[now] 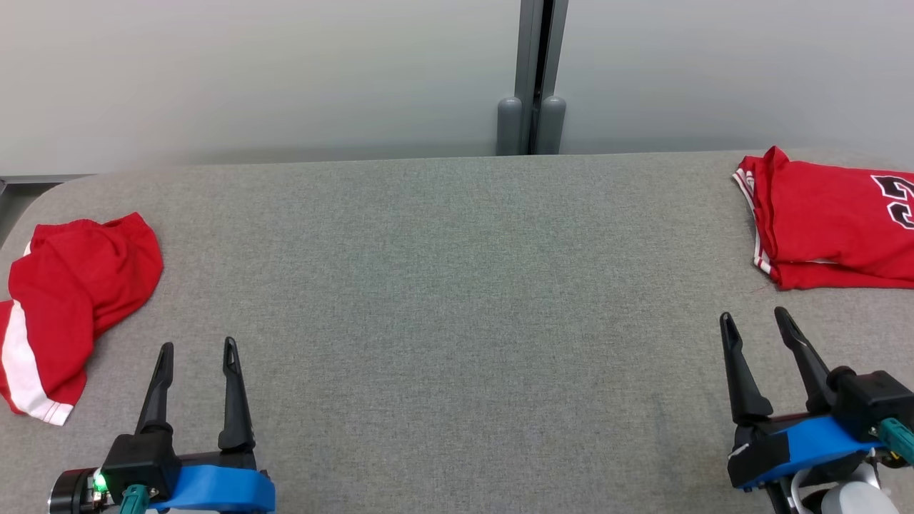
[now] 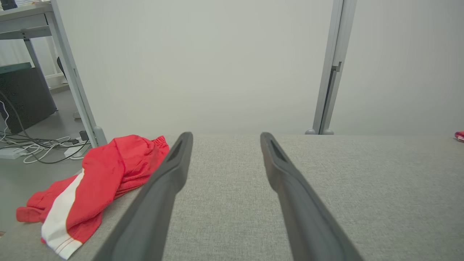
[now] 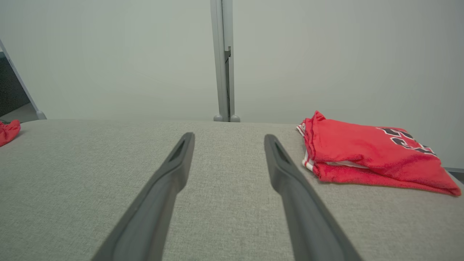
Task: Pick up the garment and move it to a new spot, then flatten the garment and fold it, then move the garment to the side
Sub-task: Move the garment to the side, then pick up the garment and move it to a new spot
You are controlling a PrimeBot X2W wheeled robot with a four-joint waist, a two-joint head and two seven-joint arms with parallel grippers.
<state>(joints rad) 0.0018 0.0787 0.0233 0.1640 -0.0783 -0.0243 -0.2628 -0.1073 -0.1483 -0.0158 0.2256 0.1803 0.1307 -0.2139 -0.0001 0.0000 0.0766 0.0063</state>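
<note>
The garment [image 1: 835,221] is a bright red jersey with striped trim and black-and-white lettering. It lies folded at the far right of the grey table [image 1: 457,285]. My right gripper [image 1: 753,314] stands open just in front of it, apart from it, with nothing between its fingers. In the right wrist view the garment [image 3: 362,152] lies to the right of the open right gripper [image 3: 228,136]. My left gripper [image 1: 198,346] is open and empty near the front left, far from the jersey; the left wrist view shows the open left gripper [image 2: 225,136] over bare cloth.
A second red garment [image 1: 71,285] with a white side stripe lies crumpled at the table's left edge, left of my left gripper, and shows as the red garment [image 2: 105,170] hanging partly over the edge. Pale wall panels with a grey post [image 1: 532,78] stand behind. Cables [image 2: 40,148] lie on the floor to the left.
</note>
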